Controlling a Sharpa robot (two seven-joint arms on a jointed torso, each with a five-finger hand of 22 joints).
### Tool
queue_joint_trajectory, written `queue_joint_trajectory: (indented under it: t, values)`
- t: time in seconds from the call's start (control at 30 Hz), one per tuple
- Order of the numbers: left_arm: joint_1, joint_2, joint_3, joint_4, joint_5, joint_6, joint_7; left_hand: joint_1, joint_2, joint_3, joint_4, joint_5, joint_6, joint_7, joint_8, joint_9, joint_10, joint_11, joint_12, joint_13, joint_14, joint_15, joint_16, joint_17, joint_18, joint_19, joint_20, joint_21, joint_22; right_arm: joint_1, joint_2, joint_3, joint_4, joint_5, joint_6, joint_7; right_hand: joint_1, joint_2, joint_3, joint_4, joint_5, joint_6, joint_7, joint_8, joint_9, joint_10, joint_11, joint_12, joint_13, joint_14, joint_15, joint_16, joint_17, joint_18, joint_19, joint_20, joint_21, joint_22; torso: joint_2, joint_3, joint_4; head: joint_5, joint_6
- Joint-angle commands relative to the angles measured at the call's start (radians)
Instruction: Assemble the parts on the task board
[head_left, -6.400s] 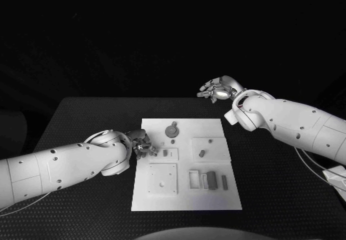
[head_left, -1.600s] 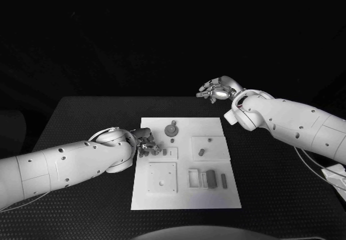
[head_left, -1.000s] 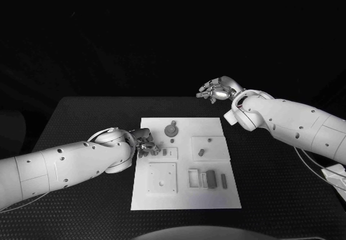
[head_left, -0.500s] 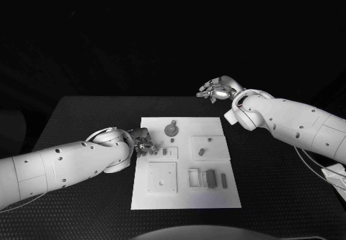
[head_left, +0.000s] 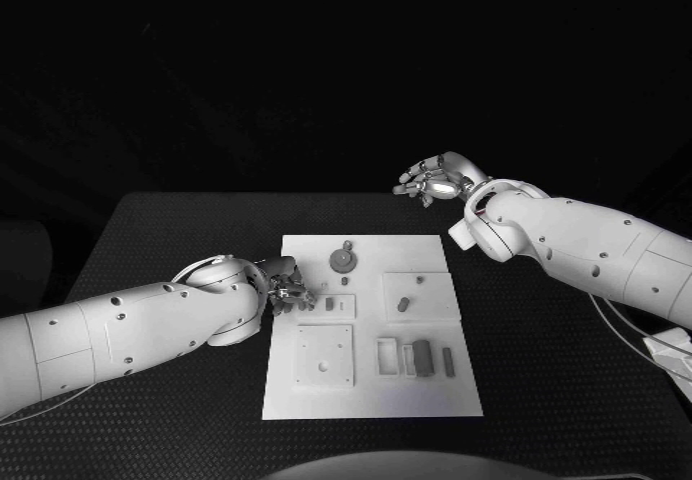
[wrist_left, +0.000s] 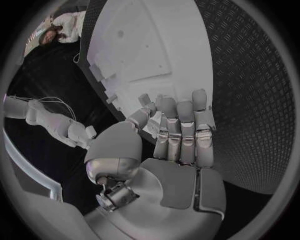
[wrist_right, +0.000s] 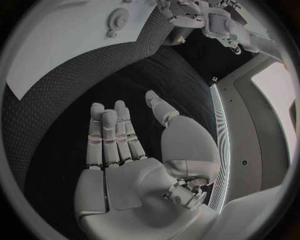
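Only the right hand seems empty, the left holds a small part: left hand (head_left: 289, 290) curled at the flat task board's (head_left: 371, 400) left edge, right hand (head_left: 434, 180) loosely spread beyond it.

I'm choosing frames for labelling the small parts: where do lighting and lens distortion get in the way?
Head view: the task board is evenly lit against the black table, edges straight, but the parts look tiny. Left wrist view: fisheye bends the board's edges, and the left hand covers its near part. Right wrist view: the board curves along the rim, beyond the right hand.
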Motion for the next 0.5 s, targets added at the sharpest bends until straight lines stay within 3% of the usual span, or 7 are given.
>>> queue_joint_trajectory:
  t: [0.03, 0.5]
  values:
    - [-0.017, 0.002, -0.013, -0.006, 0.024, 0.049, -0.047, 0.007, 0.0, 0.032, -0.028, 0.005, 0.007, -0.002, 0.004, 0.0, 0.024, -0.028, -0.004, 0.002, 0.01, 0.0, 0.004, 0.001, 0.01, 0.002, -0.002, 0.005, 0.02, -0.001, 0.0, 0.001, 0.001, -0.001, 0.012, 0.006, -0.009, 0.001, -0.004, 0.002, 0.004, 0.0, 0.005, -0.001, -0.001, -0.005, -0.001, 0.005, -0.002, -0.002, -0.007, 0.0, -0.001, 0.015, 0.0, 0.005, -0.006, 0.001, 0.0, 0.0009, -0.0004, 0.001, 0.001]
    - [-0.017, 0.011, -0.012, -0.01, 0.045, 0.043, -0.045, -0.002, -0.001, 0.033, -0.025, 0.028, 0.008, -0.002, 0.004, 0.002, 0.025, -0.028, -0.005, 0.005, 0.011, 0.0, 0.004, 0.002, 0.009, 0.002, -0.002, 0.006, 0.019, -0.001, 0.002, 0.001, 0.0, 0.0, 0.012, 0.007, -0.009, 0.001, -0.004, 0.002, 0.004, 0.0, 0.005, -0.001, -0.001, -0.006, -0.001, 0.006, -0.003, -0.002, -0.007, 0.0, -0.002, 0.015, 0.0, 0.005, -0.006, 0.001, 0.001, 0.001, -0.0008, 0.001, 0.003]
